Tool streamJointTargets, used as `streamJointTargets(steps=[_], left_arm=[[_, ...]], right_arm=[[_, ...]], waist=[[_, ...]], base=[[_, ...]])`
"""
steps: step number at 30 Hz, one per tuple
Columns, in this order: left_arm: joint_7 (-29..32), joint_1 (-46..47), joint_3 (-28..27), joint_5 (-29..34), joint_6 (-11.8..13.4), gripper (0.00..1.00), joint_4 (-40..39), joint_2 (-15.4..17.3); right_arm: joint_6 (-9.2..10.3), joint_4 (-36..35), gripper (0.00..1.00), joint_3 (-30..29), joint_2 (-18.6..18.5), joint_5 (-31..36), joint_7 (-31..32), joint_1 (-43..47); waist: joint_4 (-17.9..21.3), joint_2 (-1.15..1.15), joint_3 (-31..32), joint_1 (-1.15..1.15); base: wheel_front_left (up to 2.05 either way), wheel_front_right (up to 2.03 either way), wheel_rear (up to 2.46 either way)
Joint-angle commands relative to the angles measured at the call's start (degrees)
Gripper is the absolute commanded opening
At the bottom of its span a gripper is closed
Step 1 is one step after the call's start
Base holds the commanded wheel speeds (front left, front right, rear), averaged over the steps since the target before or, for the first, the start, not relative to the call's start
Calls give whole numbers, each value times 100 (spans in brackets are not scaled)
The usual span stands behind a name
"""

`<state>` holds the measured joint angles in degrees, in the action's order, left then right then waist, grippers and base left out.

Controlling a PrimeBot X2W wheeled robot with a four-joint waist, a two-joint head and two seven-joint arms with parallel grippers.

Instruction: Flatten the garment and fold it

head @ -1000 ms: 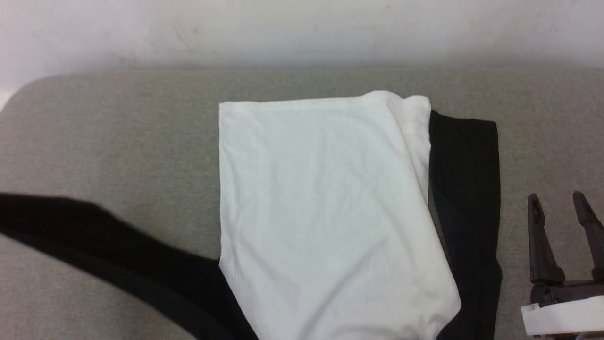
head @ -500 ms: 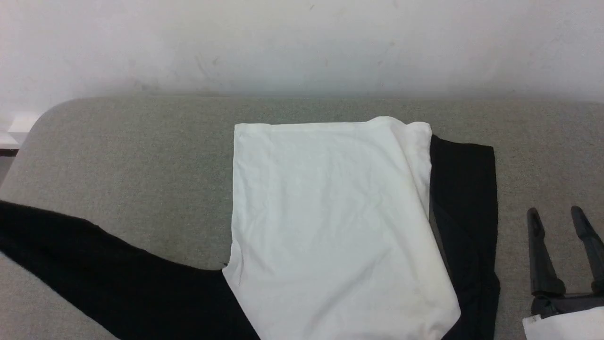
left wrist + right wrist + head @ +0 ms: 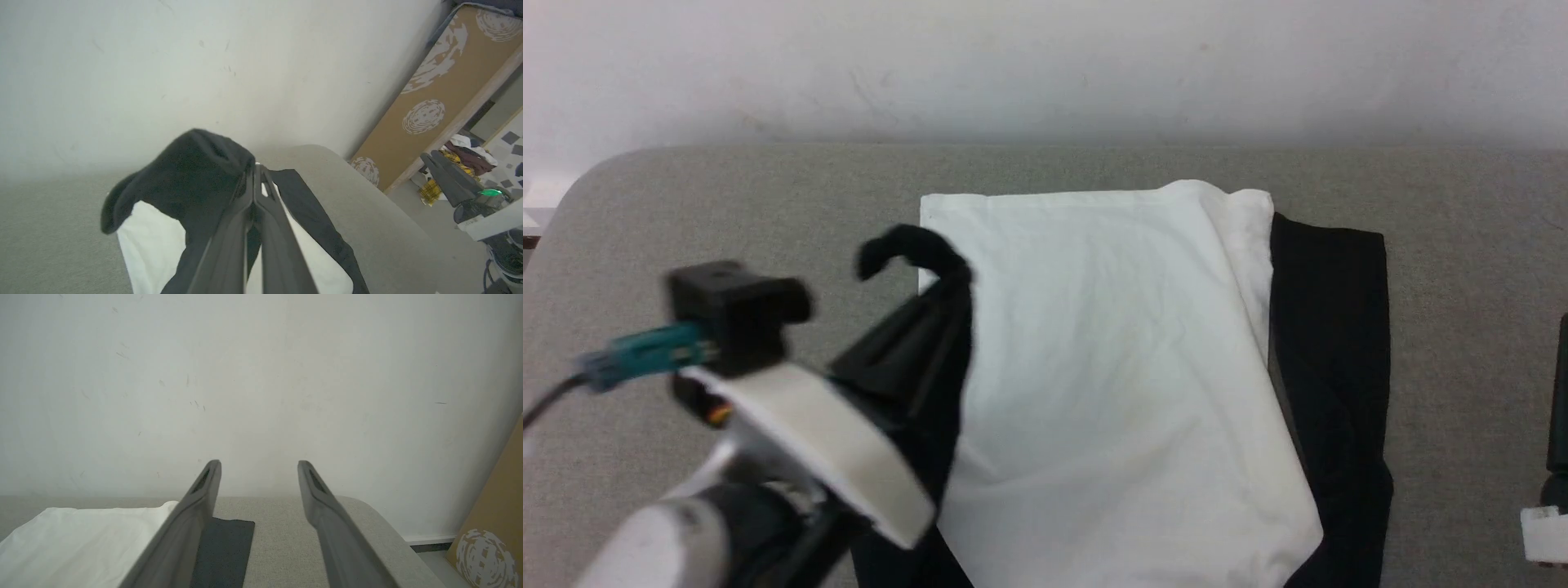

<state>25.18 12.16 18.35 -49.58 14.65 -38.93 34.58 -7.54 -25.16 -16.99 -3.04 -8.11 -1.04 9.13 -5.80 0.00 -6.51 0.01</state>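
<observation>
Garment (image 3: 1111, 367): lies on the grey padded surface (image 3: 727, 212). Its white panel (image 3: 1094, 343) is spread fairly flat and lightly creased.

Right of the white panel: a black section (image 3: 1331, 343) lies flat alongside, touching its edge.

Left edge of the white panel: the left gripper (image 3: 960, 282) has its fingers pressed together on a black sleeve (image 3: 907, 245) and holds it raised. The sleeve end droops past the fingertips.

Well right of the white panel: the right gripper (image 3: 259, 465) has its fingers spread and holds nothing.

Assessment: flattening appears largely done and folding has begun. Outstanding are laying the held sleeve across the white panel, dealing with the right side, and folding the body.
</observation>
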Motion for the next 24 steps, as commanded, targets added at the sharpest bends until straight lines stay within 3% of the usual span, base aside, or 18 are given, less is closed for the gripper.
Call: streamJointTargets(steps=[1, 8, 11, 17, 24], left_arm=[[76, 292, 349, 175, -63, 0, 162, -233], [338, 1191, 2607, 1179, -398, 0, 1761, -1674], [314, 1222, 3319, 1451, -606, 0, 2582, -2107], [116, 1196, 4029, 1486, -896, 0, 3750, -2872], [-54, 1404, 4387, 1505, -1131, 0, 4991, -3095]], right_arm=[[5, -34, 100, -50, 16, 4, 16, -92], [5, -56, 100, -235, 16, -113, 15, -173], [5, -37, 100, -249, 16, -167, -16, -187], [5, 30, 100, -256, 16, -255, -94, -203], [5, 134, 100, -97, 16, -281, -173, -316]], waist=[[15, 0, -53, -1], [151, 0, -323, -1], [255, 0, -465, -1], [429, 0, -751, -1], [551, 0, -944, -1]], base=[[0, 0, 0], [0, 0, 0], [0, 0, 0], [0, 0, 0], [0, 0, 0]])
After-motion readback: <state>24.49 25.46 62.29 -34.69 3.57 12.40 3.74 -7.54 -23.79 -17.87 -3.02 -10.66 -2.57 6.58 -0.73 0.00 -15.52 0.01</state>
